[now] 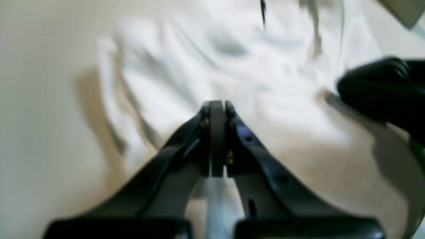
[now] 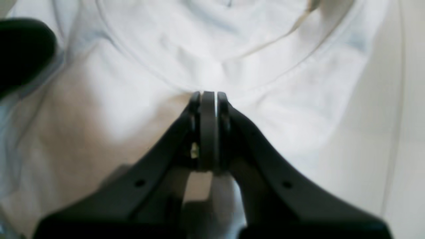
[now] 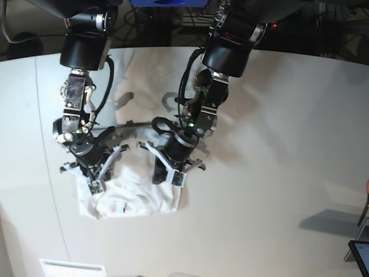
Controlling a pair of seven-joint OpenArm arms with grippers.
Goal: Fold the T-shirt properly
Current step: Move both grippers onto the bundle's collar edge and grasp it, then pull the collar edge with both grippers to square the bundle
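Note:
The white T-shirt [image 3: 134, 199] lies bunched and partly folded on the off-white tabletop [image 3: 259, 190], below both arms in the base view. My left gripper [image 3: 169, 173] hangs over the shirt's right part; in the left wrist view its jaws [image 1: 217, 109] are pressed together above wrinkled cloth [image 1: 232, 66]. My right gripper [image 3: 94, 180] is at the shirt's left part; in the right wrist view it [image 2: 209, 99] is shut just below a curved hem seam [image 2: 265, 86]. I cannot tell whether either pinches cloth.
Each wrist view catches the other arm as a dark blur [image 1: 382, 89] [image 2: 23, 49]. Bare tabletop stretches to the right of the shirt. A dark object [image 3: 360, 254] sits at the table's right edge, a white strip [image 3: 72, 268] near the front edge.

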